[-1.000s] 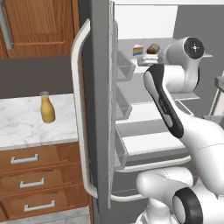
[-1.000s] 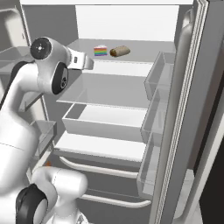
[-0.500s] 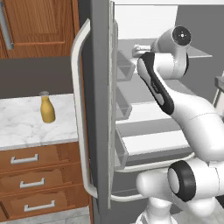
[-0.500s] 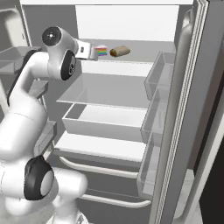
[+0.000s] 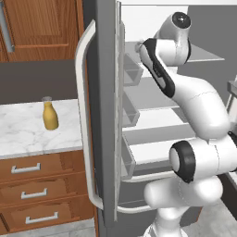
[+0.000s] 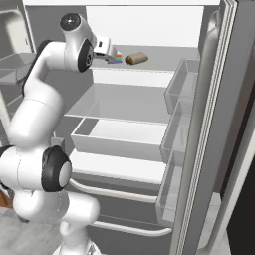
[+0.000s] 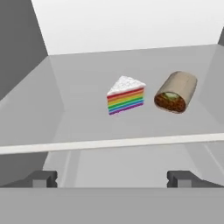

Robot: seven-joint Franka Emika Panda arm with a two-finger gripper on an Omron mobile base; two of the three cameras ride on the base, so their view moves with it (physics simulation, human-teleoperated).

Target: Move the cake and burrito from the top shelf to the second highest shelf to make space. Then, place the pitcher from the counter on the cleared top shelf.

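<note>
Nothing is moved yet: cake and burrito sit on the top shelf, pitcher on the bench, the gripper approaches with jaws spread and empty.

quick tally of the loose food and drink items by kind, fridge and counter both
Rainbow-striped cake slice with white frosting: 1
Brown-tan rolled burrito: 1
Clear pitcher of yellow-orange liquid: 1
Total: 3

Open grey fridge door with curved handle, brown wooden upper cabinet, dark backsplash, grey floor
</note>
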